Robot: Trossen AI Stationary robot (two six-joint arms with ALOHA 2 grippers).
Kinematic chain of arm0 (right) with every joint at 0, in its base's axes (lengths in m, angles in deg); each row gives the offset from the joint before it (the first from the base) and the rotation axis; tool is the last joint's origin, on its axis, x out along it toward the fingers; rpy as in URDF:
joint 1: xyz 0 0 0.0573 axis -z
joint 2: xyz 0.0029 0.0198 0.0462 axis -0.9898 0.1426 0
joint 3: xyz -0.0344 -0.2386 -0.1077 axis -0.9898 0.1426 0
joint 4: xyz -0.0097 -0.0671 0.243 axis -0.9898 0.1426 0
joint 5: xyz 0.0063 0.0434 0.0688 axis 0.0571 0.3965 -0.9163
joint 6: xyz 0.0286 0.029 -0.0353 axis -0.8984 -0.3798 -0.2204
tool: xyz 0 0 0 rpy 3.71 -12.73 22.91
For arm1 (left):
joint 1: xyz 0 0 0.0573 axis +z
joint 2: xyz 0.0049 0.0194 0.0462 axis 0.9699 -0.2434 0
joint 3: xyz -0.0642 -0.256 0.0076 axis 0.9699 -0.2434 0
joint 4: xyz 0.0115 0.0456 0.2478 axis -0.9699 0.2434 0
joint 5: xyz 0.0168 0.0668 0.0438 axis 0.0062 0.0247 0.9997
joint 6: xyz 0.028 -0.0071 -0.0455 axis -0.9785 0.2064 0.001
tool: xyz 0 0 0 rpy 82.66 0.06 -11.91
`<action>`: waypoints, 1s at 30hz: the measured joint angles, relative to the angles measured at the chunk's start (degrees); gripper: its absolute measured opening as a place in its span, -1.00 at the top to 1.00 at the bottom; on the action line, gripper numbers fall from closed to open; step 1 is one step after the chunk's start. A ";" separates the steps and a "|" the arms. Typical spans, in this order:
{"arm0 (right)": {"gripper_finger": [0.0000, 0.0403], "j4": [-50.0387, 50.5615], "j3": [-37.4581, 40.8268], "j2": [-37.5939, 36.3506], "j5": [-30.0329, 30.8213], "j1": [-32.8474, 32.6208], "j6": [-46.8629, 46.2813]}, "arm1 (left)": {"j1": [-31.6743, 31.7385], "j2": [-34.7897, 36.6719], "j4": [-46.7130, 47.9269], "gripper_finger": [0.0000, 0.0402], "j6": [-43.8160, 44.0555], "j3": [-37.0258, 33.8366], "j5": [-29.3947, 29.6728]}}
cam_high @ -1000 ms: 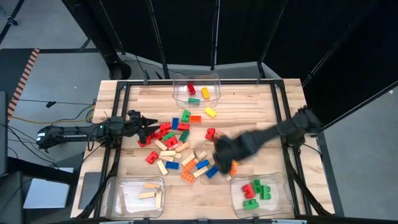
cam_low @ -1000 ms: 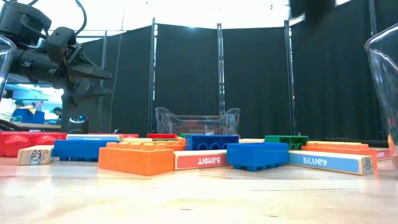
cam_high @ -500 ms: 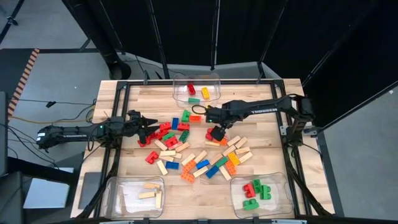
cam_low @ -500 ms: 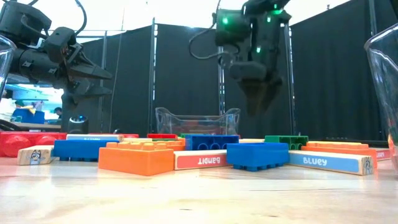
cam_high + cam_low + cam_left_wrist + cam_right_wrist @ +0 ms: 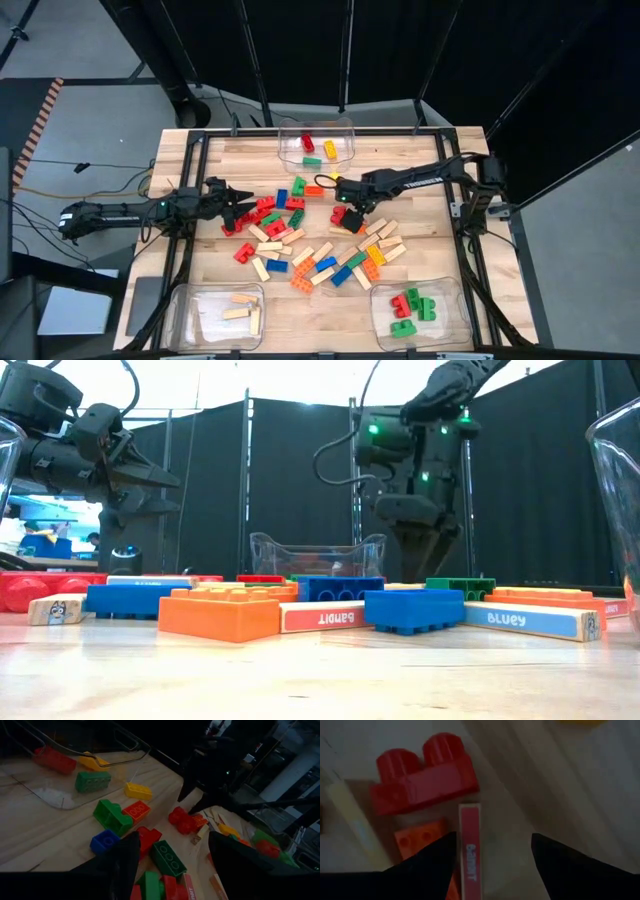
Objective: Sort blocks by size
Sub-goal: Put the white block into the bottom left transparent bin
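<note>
Right gripper (image 5: pixel 351 216) hangs low over the middle of the table in the high view, its two dark fingers (image 5: pixel 427 865) spread apart and holding nothing. Between those fingers the right wrist view shows a narrow red-edged wooden bar with printed lettering (image 5: pixel 470 855), an orange studded plastic brick (image 5: pixel 420 842) just beside it, and a red two-stud plastic brick (image 5: pixel 422 780) beyond both (none of them gripped).

Around that spot the blocks (image 5: pixel 300 235) lie scattered across the centre of the pale wooden table (image 5: pixel 420 170): red, green, blue, yellow and orange studded bricks mixed with plain tan bars.

At the left of the high view the left gripper (image 5: pixel 240 205) sits at the edge of the scatter, fingers wide open and empty.

A clear plastic bin (image 5: pixel 316 143) at the top centre holds a few red, green and yellow bricks. Another clear bin (image 5: pixel 420 310) at the lower right holds red and green bricks, and a third clear bin (image 5: pixel 220 310) at the lower left holds tan wooden bars.
</note>
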 joint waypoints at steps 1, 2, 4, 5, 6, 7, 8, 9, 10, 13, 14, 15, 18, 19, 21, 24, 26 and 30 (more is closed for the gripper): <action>-0.31 -0.18 0.76 0.00 -0.52 0.04 -0.03 | 0.00 0.00 0.00 -0.22 0.00 -0.02 0.01; -0.28 -0.03 1.40 0.00 -0.66 0.06 0.00 | -0.02 0.00 0.00 -0.22 -0.02 0.00 0.00; -0.20 -0.76 2.43 0.00 -0.72 0.03 0.01 | -0.01 0.00 0.00 -0.22 -0.04 -0.01 0.02; -0.12 -1.30 2.92 0.00 -0.74 0.03 -0.09 | -0.02 0.00 0.01 -0.22 -0.06 -0.02 0.00; -0.03 -1.42 3.29 0.00 -0.98 0.03 -0.30 | -0.01 0.00 0.00 -0.22 -0.07 0.00 0.02; 0.09 -1.51 3.70 0.00 -1.27 0.03 -0.50 | -0.01 0.00 0.00 -0.22 -0.07 0.00 0.02; 0.23 -1.85 4.06 0.00 -1.63 0.03 -0.59 | 0.00 0.00 0.02 -0.22 -0.07 -0.02 0.02; 0.39 -2.70 4.44 -0.05 -2.19 0.03 -0.62 | 0.00 0.00 0.02 -0.22 -0.09 -0.02 0.02; 0.56 -3.17 4.71 -0.10 -2.66 0.03 -0.87 | 0.00 0.00 0.02 -0.22 -0.09 -0.02 0.02; 0.63 -3.03 4.13 -0.12 -3.05 -0.02 -1.54 | 0.00 0.00 0.02 -0.22 -0.13 0.00 0.02; 0.63 -2.86 3.49 -0.02 -2.89 -0.16 -2.03 | -0.02 0.00 0.02 -0.22 -0.15 0.00 0.02; 0.63 -2.57 2.34 0.03 -2.42 -0.31 -2.51 | 0.00 0.00 0.01 -0.22 -0.15 0.00 0.04; 0.63 -0.08 -2.23 -0.75 -1.49 -0.83 -2.73 | -0.02 0.00 0.02 -0.22 -0.17 0.00 0.04; 0.63 -0.16 -4.39 -1.13 -0.84 -1.26 -2.69 | 0.00 0.00 0.02 -0.22 -0.19 0.00 0.04; 0.63 -0.74 -9.06 -1.86 0.86 -2.49 -2.76 | 0.00 0.00 0.00 -0.22 -0.14 0.00 0.04; 0.63 -3.28 -16.43 -1.89 1.26 -5.34 -2.22 | -0.01 0.00 0.00 -0.22 -0.07 0.00 0.04; 0.63 -7.48 -20.00 -0.97 1.18 -7.76 -0.39 | 0.00 0.00 0.01 -0.22 -0.07 0.00 0.04; 0.63 -16.62 -25.88 3.54 -0.51 -12.49 4.02 | -0.01 -0.04 -0.01 -0.22 -0.04 -0.02 0.07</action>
